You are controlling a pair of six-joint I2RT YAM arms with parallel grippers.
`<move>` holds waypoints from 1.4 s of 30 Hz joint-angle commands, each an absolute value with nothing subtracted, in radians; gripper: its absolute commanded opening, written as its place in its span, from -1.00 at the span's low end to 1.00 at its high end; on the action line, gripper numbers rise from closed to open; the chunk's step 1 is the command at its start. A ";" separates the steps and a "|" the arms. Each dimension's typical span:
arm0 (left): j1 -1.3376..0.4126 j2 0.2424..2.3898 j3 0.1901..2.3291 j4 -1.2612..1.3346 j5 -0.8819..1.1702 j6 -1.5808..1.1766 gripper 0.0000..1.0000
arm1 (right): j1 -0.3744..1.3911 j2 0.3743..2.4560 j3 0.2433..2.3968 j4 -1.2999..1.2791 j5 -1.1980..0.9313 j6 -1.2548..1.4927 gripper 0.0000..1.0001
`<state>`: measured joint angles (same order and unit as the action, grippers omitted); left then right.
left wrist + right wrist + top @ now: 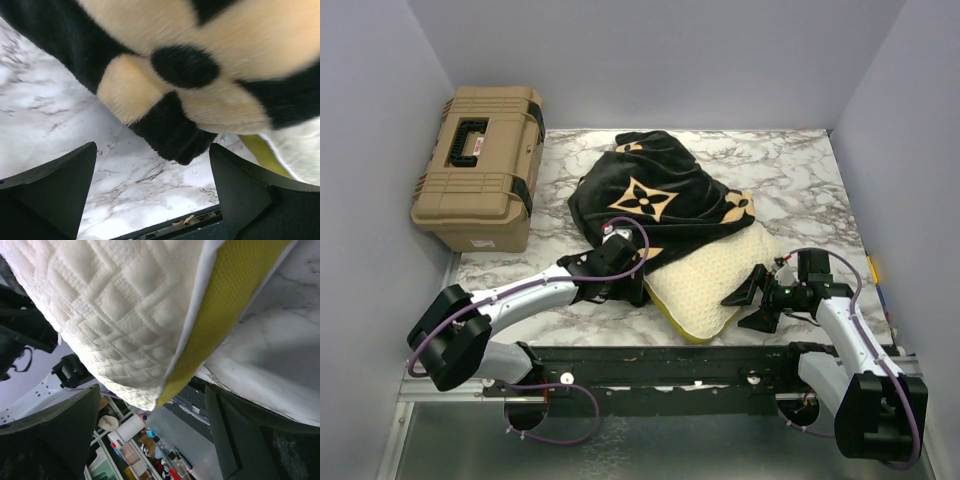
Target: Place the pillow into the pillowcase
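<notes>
Stuffing under way: pillow [705,280] half inside pillowcase [650,195]. Left gripper [155,200] and right gripper [150,440] both spread, empty. Next, likely, a pinch on the hem just ahead of the left fingers [50,195].

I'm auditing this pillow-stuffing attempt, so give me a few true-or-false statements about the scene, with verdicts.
1. The cream quilted pillow is partly covered by the black plush flower-print pillowcase. True.
2. The left gripper is clamped on the pillowcase. False: its jaws stand wide open and are not gripping the fabric.
3. The tan hard toolbox lies with its lid open. False: the lid is shut.
4. The right gripper is open at the pillow's right side. True.
</notes>
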<state>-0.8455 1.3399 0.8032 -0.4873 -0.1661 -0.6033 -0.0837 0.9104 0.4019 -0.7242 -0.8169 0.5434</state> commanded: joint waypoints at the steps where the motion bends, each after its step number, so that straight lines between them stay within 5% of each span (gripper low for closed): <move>1: -0.793 1.318 0.667 -0.171 0.029 -0.754 0.87 | -0.078 0.939 0.370 -0.639 -0.873 0.573 0.79; 5: -0.764 1.355 0.586 0.087 0.115 -0.810 0.52 | -0.076 1.033 0.318 -0.481 -0.893 0.618 0.77; 10: -0.764 1.378 0.514 0.285 0.223 -0.894 -0.44 | -0.074 1.092 0.285 -0.178 -0.921 0.760 0.55; 13: -0.765 1.329 0.473 0.286 0.230 -0.916 -1.00 | -0.072 1.100 0.247 0.068 -0.937 0.889 -0.08; 16: -0.764 1.261 0.453 0.277 0.255 -0.938 -1.00 | -0.067 1.127 0.192 0.386 -0.980 1.078 -0.86; 17: -0.766 1.237 0.457 0.267 0.270 -0.943 -1.00 | -0.065 1.125 0.191 0.454 -0.977 1.112 -0.98; 29: -1.017 1.149 0.730 -0.181 0.303 -0.682 -1.00 | 0.030 1.034 0.299 0.591 -0.834 1.292 -1.00; 42: -1.332 1.181 0.835 -0.239 0.282 -0.718 -1.00 | 0.299 1.204 0.347 0.612 -0.650 1.191 -1.00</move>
